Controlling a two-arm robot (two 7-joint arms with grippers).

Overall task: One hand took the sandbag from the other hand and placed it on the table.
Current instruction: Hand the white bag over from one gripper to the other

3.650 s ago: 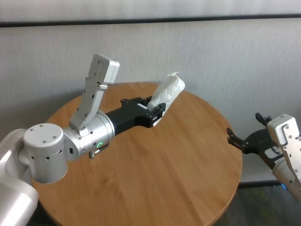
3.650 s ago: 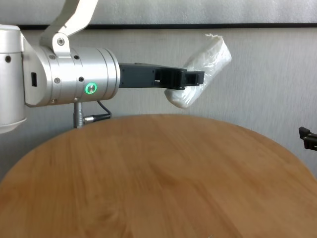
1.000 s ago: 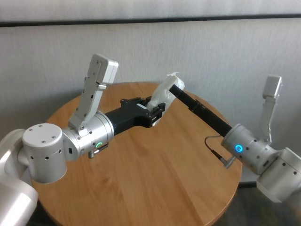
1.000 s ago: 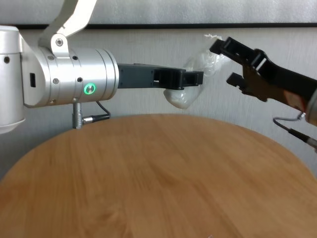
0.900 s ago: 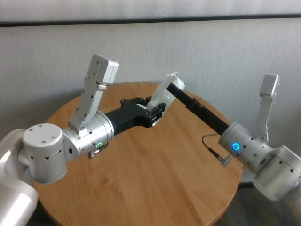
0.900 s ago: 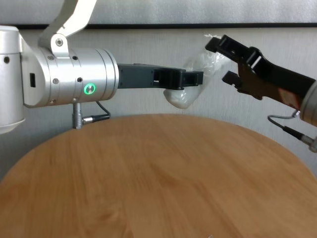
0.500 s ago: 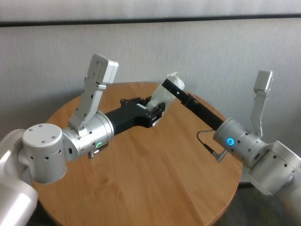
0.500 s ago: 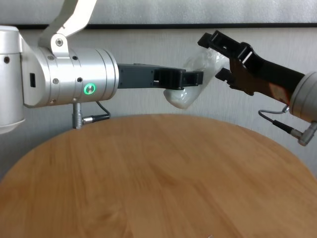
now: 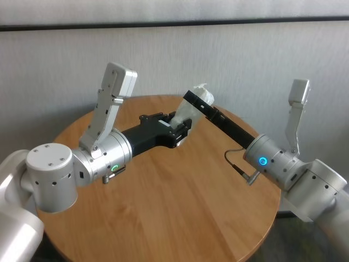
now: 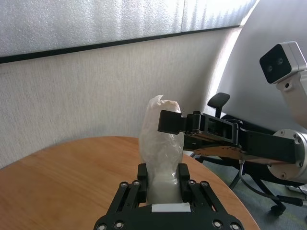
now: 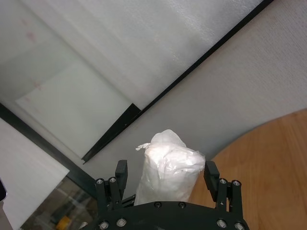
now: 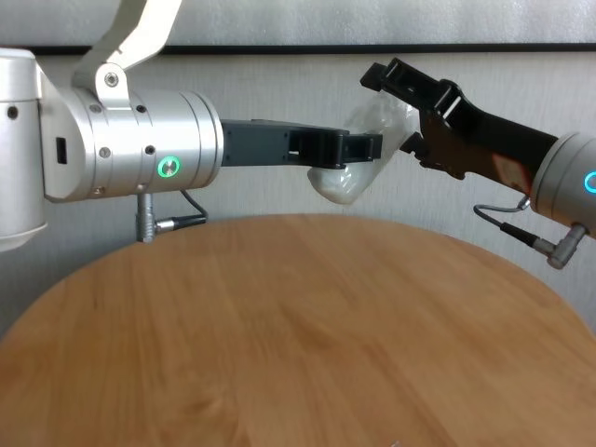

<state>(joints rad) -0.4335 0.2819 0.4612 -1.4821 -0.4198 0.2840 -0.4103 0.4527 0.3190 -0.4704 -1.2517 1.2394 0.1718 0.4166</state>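
White sandbag (image 12: 358,154) between open right claw (image 12: 396,107) fingers

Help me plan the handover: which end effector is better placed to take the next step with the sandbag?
The right end effector. Its open fingers straddle the sandbag's free upper end above the table, so it likely only needs to close. The left end effector is shut on the lower end.

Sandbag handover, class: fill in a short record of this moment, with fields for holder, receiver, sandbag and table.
holder: left gripper, shut on the sandbag's lower end
receiver: right gripper, open, one finger on each side of the upper end
sandbag: white, tilted, held in the air above the table
table: round, wood-grain top
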